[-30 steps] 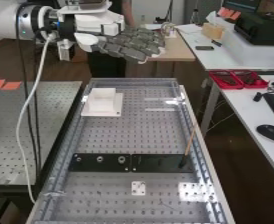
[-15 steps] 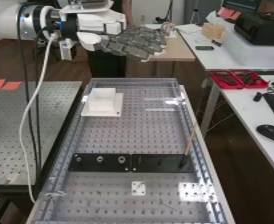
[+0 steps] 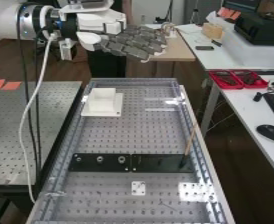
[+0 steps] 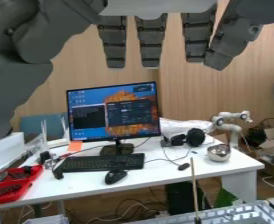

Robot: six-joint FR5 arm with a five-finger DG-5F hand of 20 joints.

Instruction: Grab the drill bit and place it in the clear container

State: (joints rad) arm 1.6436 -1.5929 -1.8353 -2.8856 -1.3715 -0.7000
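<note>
hanging high with a spread hand (image 3: 131,44)

hovers in the upper left of the high view, well apart from what lies on the bench (image 3: 147,135). has straight fingers (image 4: 151,45) in the wrist view, with gaps between them.

find a thin tan rod (image 3: 189,140) at the right end of the black strip (image 3: 101,162), dark at its foot and tilted, with its top leaning right. cannot tell whether to call it the drill bit. see three round metal fittings (image 3: 100,159) along the left part of the same strip.

note a white block (image 3: 102,100) on a wider base near the bench's far left corner, and a small white plate (image 3: 139,188) just nearer than the strip. trace clear edging (image 3: 134,81) at the bench's far end; cannot tell whether to count it as part of the clear container.

look right for red bins (image 3: 229,80) side by side on a white table (image 3: 254,102). in the wrist view, find a monitor (image 4: 114,112) on that table, behind a keyboard (image 4: 101,162) and a mouse (image 4: 116,176), with headphones (image 4: 195,136) and a metal bowl (image 4: 219,152) nearby.
</note>
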